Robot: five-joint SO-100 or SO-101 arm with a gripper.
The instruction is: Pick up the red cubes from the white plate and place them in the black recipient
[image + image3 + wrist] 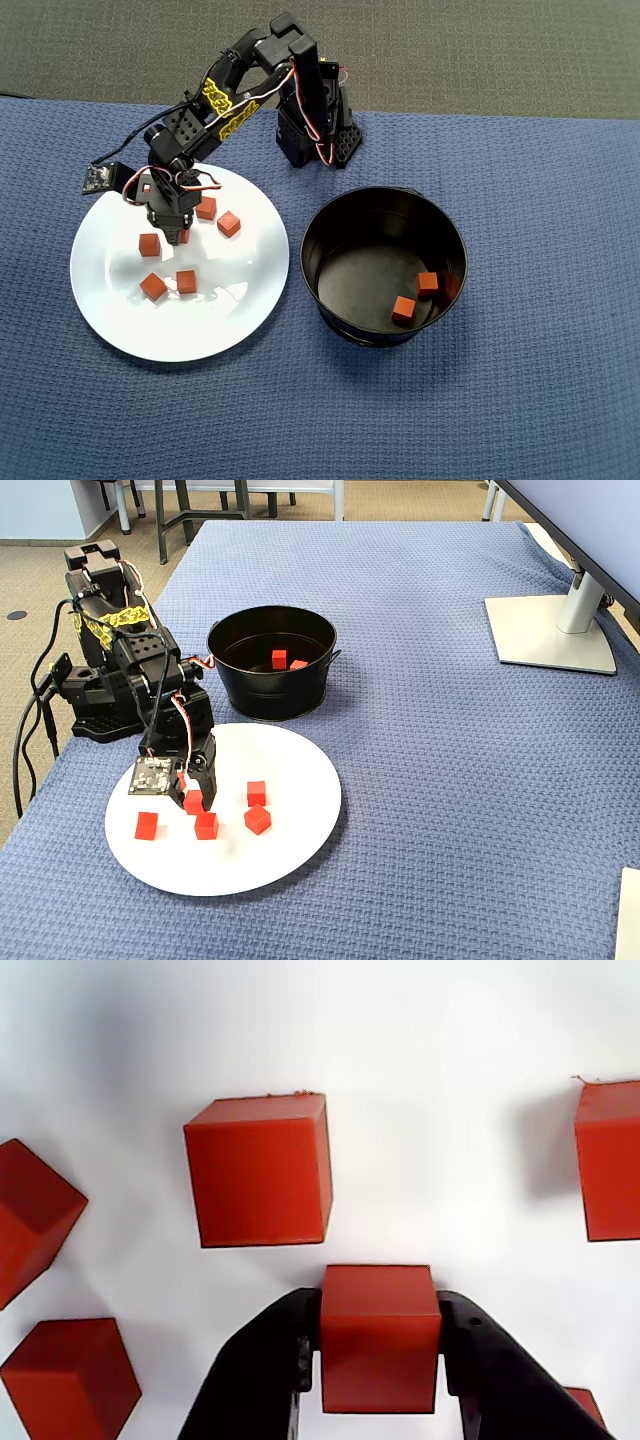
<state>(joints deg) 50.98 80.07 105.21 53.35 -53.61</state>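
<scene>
The gripper [380,1360] is positioned low over the white plate [120,310] with its 2 black fingers [255,1370] closed against opposite sides of 1 red cube [380,1335], which fills the gap between them; the wrist view shows both fingers in contact with the cube's side faces. Whether the held cube is lifted clear of the plate surface cannot be determined. In the wrist view, a 2nd cube [260,1170] lies just ahead of the gripper and slightly left, apart from the held cube. A 3rd cube [608,1160] lies ahead and to the right at the frame edge, and 2 more cubes [70,1375] lie to the left of the gripper, all resting on the plate. In the overhead view, the gripper [178,232] is over the upper-left part of the plate, with loose cubes [186,281] spread around it. The black recipient [330,215] stands well apart from the gripper, just beside the plate's right rim in the overhead view, on a blue woven cloth [520,400]. 2 cubes [403,309] lie inside it on its floor.
</scene>
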